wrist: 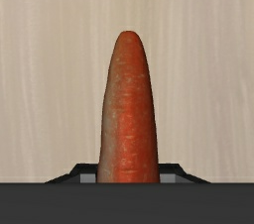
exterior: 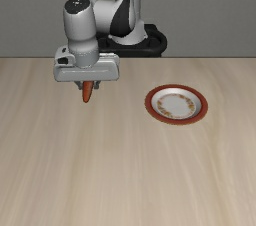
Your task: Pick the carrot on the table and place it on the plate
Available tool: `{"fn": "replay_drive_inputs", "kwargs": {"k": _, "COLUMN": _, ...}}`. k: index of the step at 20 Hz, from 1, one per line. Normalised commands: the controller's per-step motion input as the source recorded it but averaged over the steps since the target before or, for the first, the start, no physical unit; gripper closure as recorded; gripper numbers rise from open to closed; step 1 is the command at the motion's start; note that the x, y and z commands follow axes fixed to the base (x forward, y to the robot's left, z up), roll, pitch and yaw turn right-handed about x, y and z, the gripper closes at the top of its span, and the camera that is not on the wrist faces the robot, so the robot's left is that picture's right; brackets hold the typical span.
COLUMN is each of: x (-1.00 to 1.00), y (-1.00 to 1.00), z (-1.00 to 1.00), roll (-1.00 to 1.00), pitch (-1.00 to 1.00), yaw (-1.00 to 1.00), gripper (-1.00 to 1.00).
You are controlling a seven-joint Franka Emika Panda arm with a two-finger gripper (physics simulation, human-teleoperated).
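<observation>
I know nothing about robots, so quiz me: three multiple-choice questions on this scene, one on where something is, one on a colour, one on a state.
1. In the exterior view, the plate lies on which side of the carrot? A) left B) right C) directly beneath
2. The plate's rim is: A) blue B) red C) green
3. The carrot is: A) lying flat B) on the plate C) held by the end effector

Answers: 1 B, the plate sits toward the exterior view's right of the carrot. 2 B, a red rim rings a pale middle. 3 C, the end effector grips it, tip down, above the table.
</observation>
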Motion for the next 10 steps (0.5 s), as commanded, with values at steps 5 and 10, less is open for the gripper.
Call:
{"fn": "replay_drive_inputs", "kwargs": {"k": 5, "x": 0.0, "y": 1.0, "z": 0.0, "roll": 0.0, "pitch": 0.0, "yaw": 0.0, "gripper": 1.0}}
{"fn": "replay_drive_inputs", "kwargs": {"k": 10, "x": 0.0, "y": 1.0, "z": 0.0, "roll": 0.0, "pitch": 0.0, "yaw": 0.0, "gripper": 1.0}}
